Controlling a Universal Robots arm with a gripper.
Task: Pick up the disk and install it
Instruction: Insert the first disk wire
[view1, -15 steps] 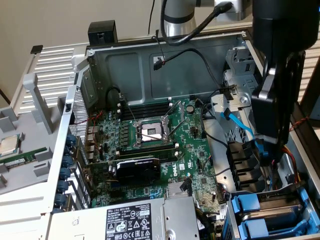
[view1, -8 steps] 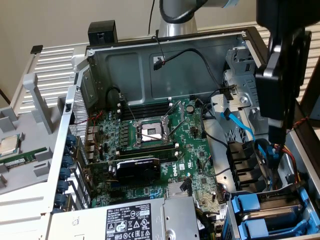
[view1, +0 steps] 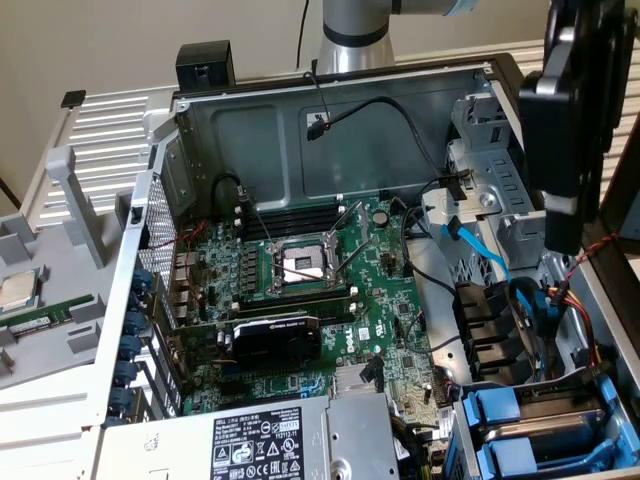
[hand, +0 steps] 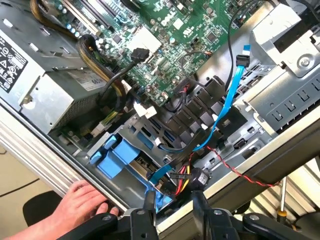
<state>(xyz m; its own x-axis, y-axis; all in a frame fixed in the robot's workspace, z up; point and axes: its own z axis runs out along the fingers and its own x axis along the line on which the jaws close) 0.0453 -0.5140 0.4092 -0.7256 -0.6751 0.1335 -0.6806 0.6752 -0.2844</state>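
- Exterior view: the computer case (view1: 330, 120) lies open, with the motherboard (view1: 300, 300) across the middle and the labelled power supply (view1: 250, 445) along the near edge.
- The disk (view1: 555, 432) sits in the drive cage at the case's corner, at the exterior view's lower right. A grey slab shows between bright blue carrier pieces; I cannot tell whether it is fully seated.
- From outside, the arm's black wrist housing (view1: 572, 120) hangs above the case's side on the exterior view's right, well clear of the disk.
- The wrist view looks down into that same corner. The disk's blue carrier (hand: 116, 159) is tucked inside the metal cage, with red, yellow and black wires bunched just beside it.
- The end effector (hand: 175, 202) is here too: its two dark fingers (hand: 149, 201) stand apart, wires show through the gap, and nothing is clamped between them.
- The wrist camera also brings in a person's hand (hand: 80, 200), resting on the case's outer rail near the cage.
- A light-blue flat cable (hand: 227, 100) runs across towards the disk corner.
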